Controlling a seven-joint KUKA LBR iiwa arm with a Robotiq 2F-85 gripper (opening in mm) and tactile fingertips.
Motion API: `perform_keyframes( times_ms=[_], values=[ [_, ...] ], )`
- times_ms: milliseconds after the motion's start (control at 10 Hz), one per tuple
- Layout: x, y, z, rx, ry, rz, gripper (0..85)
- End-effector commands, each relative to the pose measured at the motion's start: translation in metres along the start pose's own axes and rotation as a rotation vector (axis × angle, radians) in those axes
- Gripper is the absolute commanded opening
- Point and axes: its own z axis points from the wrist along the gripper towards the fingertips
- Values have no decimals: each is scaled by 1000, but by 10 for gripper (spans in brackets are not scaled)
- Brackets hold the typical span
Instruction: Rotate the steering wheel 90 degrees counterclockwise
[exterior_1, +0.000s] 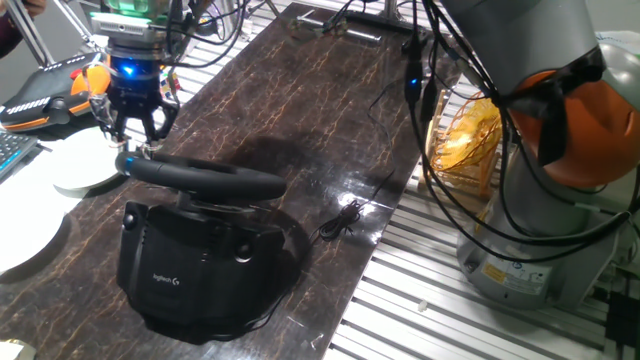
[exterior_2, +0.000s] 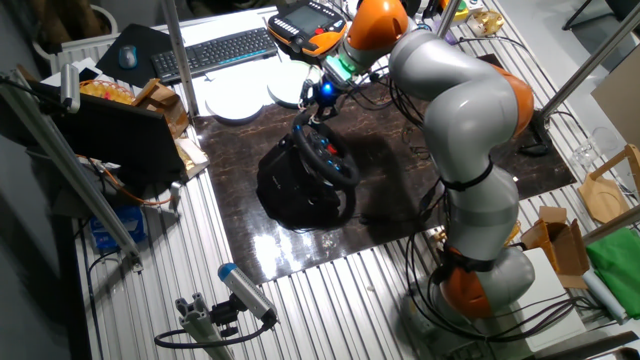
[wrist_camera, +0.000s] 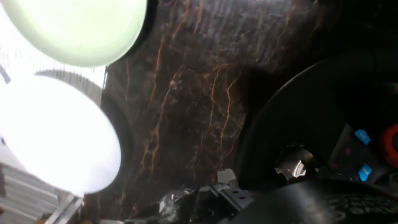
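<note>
The steering wheel (exterior_1: 205, 179) is a black thick-rimmed wheel on a bulky black base (exterior_1: 185, 272) with a white logo, standing on the dark marbled tabletop. It also shows in the other fixed view (exterior_2: 331, 156). In the hand view its rim (wrist_camera: 292, 124) curves along the right, with blue and red hub buttons (wrist_camera: 362, 138) inside it. My gripper (exterior_1: 135, 143) is at the far left end of the rim, with the jaws part open. It also shows in the other fixed view (exterior_2: 321, 103). I cannot tell whether the fingertips touch the rim.
Two white plates (exterior_1: 82, 166) (exterior_1: 22, 243) lie left of the wheel and fill the left of the hand view (wrist_camera: 53, 134). An orange-and-black gadget (exterior_1: 48, 92) lies behind them. A thin black cable (exterior_1: 340, 222) lies right of the base. A keyboard (exterior_2: 215, 48) sits at the far side.
</note>
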Motion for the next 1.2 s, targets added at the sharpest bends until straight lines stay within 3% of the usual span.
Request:
perform_keyframes(
  times_ms=[0,600,1100],
  values=[
    [1,1,-1,8,-7,4,7],
    [7,2,-1,24,9,22,7],
    [16,1,-4,38,42,-11,7]
  ],
)
